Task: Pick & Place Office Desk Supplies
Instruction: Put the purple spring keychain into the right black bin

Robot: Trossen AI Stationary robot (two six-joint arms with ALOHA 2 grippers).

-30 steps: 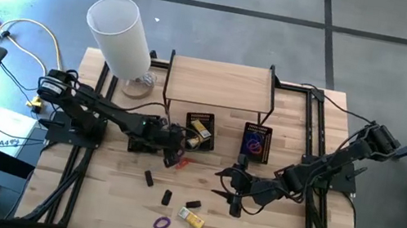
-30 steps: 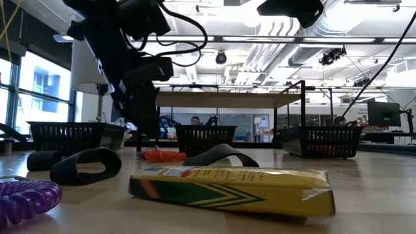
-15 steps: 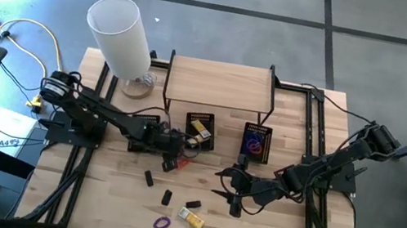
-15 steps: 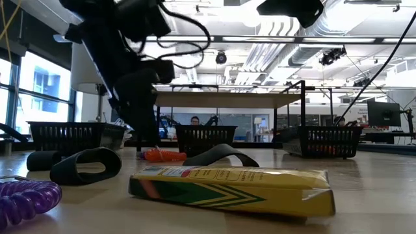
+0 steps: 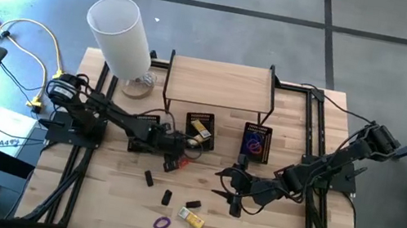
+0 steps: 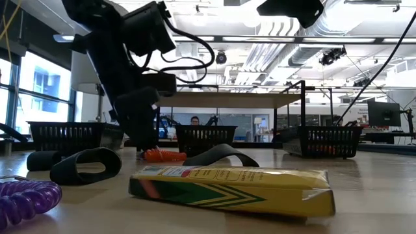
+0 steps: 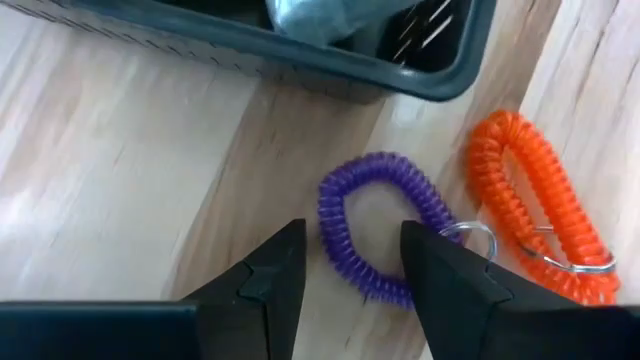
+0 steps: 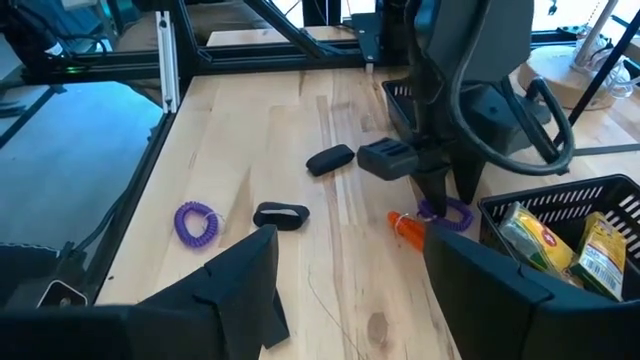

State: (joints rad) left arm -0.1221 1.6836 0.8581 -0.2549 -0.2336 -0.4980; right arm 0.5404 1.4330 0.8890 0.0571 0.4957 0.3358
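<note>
The left end effector (image 7: 345, 275), fingers apart, straddles a purple coil band (image 7: 375, 225) on the table (image 7: 110, 180), beside an orange coil band (image 7: 530, 205) and a dark basket (image 7: 300, 65). The right end effector (image 5: 226, 186) waits spread open.

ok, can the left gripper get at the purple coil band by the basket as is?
Probably yes. The left gripper hangs open right over the purple coil band, fingers straddling one side; the orange coil and the basket lie close beside.

Purple coil band (image 7: 375, 225), orange coil band (image 7: 528, 205), dark basket (image 7: 300, 60)
</note>
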